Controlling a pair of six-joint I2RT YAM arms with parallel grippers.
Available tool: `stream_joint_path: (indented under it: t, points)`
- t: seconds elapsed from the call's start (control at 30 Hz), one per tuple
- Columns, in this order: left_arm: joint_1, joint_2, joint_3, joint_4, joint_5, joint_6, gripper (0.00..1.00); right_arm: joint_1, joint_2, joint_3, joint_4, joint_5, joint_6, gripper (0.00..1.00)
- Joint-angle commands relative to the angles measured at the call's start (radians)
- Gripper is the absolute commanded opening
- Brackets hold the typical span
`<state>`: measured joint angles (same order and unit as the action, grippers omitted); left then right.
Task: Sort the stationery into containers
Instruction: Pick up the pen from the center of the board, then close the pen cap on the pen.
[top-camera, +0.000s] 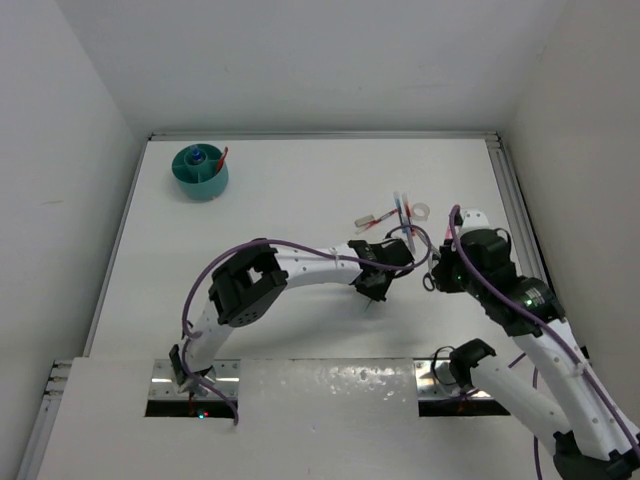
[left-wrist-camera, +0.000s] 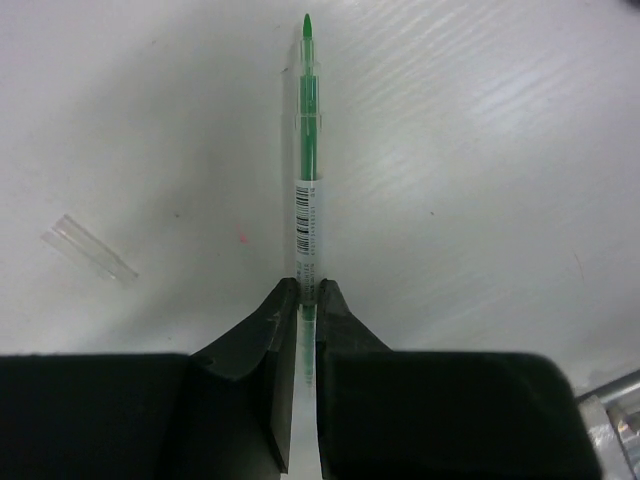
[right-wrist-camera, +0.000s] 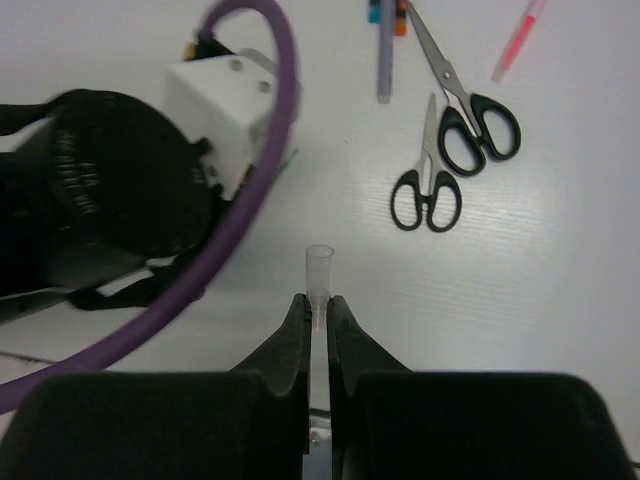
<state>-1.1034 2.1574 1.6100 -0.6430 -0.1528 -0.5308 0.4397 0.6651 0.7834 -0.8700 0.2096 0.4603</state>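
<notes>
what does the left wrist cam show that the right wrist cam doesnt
Left wrist only: the green pen clamped in the left gripper, and a clear plastic piece lying loose beside it.

Right wrist only: the right gripper shut on a clear tube, the larger scissors, the smaller scissors, a pink pen, a grey pen, and the left arm with its purple cable.

Both: the white table, and shut jaws pinching something thin.

table (top-camera: 290, 190): white, matte; walls (top-camera: 300, 60): plain white, three sides; rail (top-camera: 506, 190): metal, right edge; light: even
</notes>
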Motion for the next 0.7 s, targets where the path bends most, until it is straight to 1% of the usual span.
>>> stream_joint_path:
  t: [0.0,0.03,0.07,0.1,0.13,0.17,0.2,0.23,0.27,0.3,0.33,0.37,0.4,0.43,0.47,0.5,0.53,0.57,0.6,0.63,0.67]
  points:
    - [0.019,-0.112,0.030,0.053,0.038,0.148,0.00,-0.006,0.024,0.153,-0.072,-0.103,-0.072,0.00]
    - [0.026,-0.199,-0.035,0.089,0.068,0.254,0.00,-0.006,0.031,0.175,-0.075,-0.140,-0.096,0.00]
    - [0.031,-0.256,-0.083,0.132,0.068,0.300,0.00,-0.006,0.042,0.194,-0.076,-0.174,-0.107,0.00]
    - [0.048,-0.375,-0.137,0.228,0.068,0.354,0.00,-0.004,0.047,0.230,-0.070,-0.229,-0.112,0.00]
    - [0.056,-0.433,-0.253,0.274,0.091,0.476,0.00,-0.006,0.063,0.252,-0.067,-0.251,-0.127,0.00]
    - [0.060,-0.497,-0.316,0.319,0.094,0.524,0.00,-0.004,0.076,0.269,-0.067,-0.269,-0.133,0.00]
    - [0.068,-0.624,-0.376,0.409,0.094,0.616,0.00,-0.006,0.088,0.308,-0.072,-0.307,-0.141,0.00]
    - [0.076,-0.684,-0.440,0.457,0.081,0.743,0.00,-0.004,0.102,0.327,-0.073,-0.328,-0.156,0.00]
    - [0.085,-0.750,-0.563,0.507,0.081,0.805,0.00,-0.006,0.116,0.344,-0.078,-0.346,-0.166,0.00]
    - [0.105,-0.863,-0.619,0.607,0.073,0.874,0.00,-0.006,0.145,0.368,-0.083,-0.364,-0.170,0.00]
    - [0.114,-0.917,-0.669,0.665,0.073,1.020,0.00,-0.006,0.157,0.379,-0.083,-0.407,-0.178,0.00]
    - [0.126,-1.011,-0.759,0.746,0.075,1.190,0.00,-0.006,0.178,0.389,-0.072,-0.430,-0.183,0.00]
    - [0.134,-1.054,-0.803,0.790,0.076,1.192,0.00,-0.006,0.186,0.389,-0.063,-0.458,-0.183,0.00]
    - [0.145,-1.088,-0.843,0.830,0.082,1.374,0.00,-0.001,0.195,0.389,-0.051,-0.513,-0.192,0.00]
    - [0.177,-1.128,-0.925,0.909,0.096,1.469,0.00,0.004,0.203,0.390,-0.035,-0.547,-0.198,0.00]
    - [0.200,-1.184,-0.968,0.960,0.126,1.629,0.00,0.008,0.229,0.393,-0.034,-0.574,-0.219,0.00]
    - [0.229,-1.209,-0.999,0.992,0.143,1.696,0.00,0.020,0.241,0.399,-0.034,-0.628,-0.236,0.00]
    - [0.284,-1.229,-1.021,1.011,0.177,1.745,0.00,0.031,0.251,0.404,-0.035,-0.650,-0.256,0.00]
    - [0.312,-1.261,-1.035,0.993,0.232,1.820,0.00,0.046,0.270,0.410,-0.031,-0.671,-0.285,0.00]
    - [0.338,-1.274,-1.033,0.968,0.258,1.845,0.00,0.053,0.278,0.412,-0.023,-0.694,-0.299,0.00]
    - [0.385,-1.298,-1.032,0.910,0.283,1.867,0.00,0.071,0.287,0.415,-0.002,-0.740,-0.313,0.00]
